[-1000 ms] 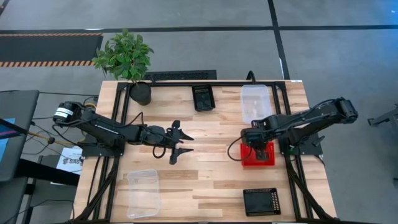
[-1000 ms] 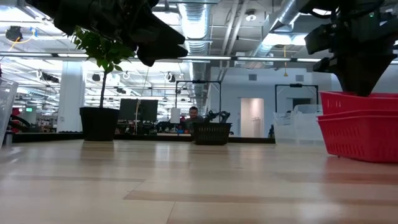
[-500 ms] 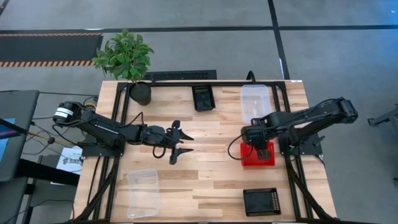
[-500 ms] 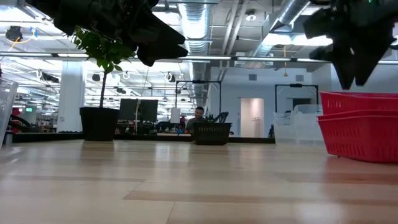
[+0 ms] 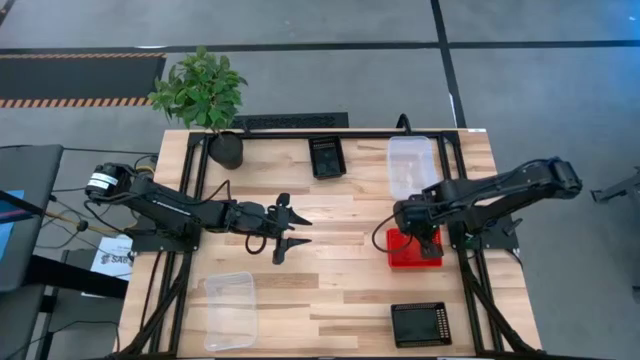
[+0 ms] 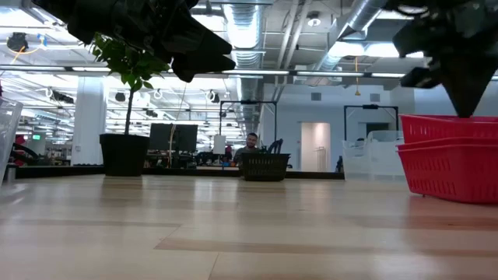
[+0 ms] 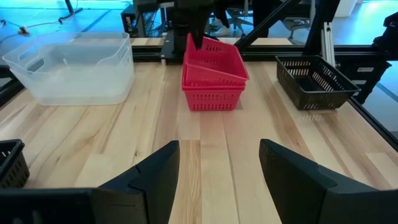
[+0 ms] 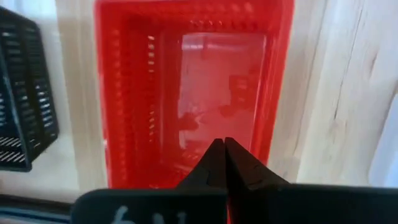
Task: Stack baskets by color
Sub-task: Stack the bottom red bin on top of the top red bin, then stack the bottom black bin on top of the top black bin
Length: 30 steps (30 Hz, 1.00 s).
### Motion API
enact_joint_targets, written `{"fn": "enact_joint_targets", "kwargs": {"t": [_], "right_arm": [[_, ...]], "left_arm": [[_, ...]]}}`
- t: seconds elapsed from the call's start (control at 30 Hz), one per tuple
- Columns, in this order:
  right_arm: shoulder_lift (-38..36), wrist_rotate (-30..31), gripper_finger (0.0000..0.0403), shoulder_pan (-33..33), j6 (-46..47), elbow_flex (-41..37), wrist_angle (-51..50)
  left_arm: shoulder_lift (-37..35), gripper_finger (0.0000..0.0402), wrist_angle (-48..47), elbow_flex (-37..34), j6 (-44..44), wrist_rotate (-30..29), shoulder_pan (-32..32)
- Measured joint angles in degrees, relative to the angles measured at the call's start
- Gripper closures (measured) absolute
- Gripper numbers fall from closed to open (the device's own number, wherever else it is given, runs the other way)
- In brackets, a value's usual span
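the red stack (image 5: pixel 414 250) sits on the desk (image 5: pixel 340 290) at the right, its top basket seen tilted in the left wrist view. it is judged light, stiff and perforated, best pinched by a rim. the right gripper (image 8: pixel 224 163) is held just above it, fingers pressed together, empty. the left gripper (image 5: pixel 288 229) is kept spread at mid-desk. the high view shows the clear baskets (image 5: pixel 231 310) and black baskets (image 5: pixel 420 323) well apart.

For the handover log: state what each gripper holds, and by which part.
Nothing is held. The right gripper is shut on nothing, just above the red basket stack. The left gripper is open and empty at mid-table.
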Motion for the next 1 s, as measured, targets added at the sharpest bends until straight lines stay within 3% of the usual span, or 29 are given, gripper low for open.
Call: {"fn": "enact_joint_targets", "kwargs": {"t": [0.33,0.57,0.73,1.0], "right_arm": [[0.5,-1.0,0.0398,-6.3,-1.2,-6.4,4.7],[0.3,-4.4,0.0400,-6.0,-2.4,-4.7,5.1],[-0.1,-6.0,0.0399,-2.8,2.1,0.1,6.1],[0.5,-4.0,0.0392,9.8,21.4,1.8,16.2]], "left_arm": [[0.0,0.0193,-0.3,0.0,-0.9,0.2,-0.1],[0.0,0.0193,-0.8,0.0,-0.6,0.2,-0.1],[0.0,0.0193,-0.8,0.0,0.8,0.2,0.0],[0.0,0.0193,-0.8,0.0,1.1,2.5,1.4]]}}
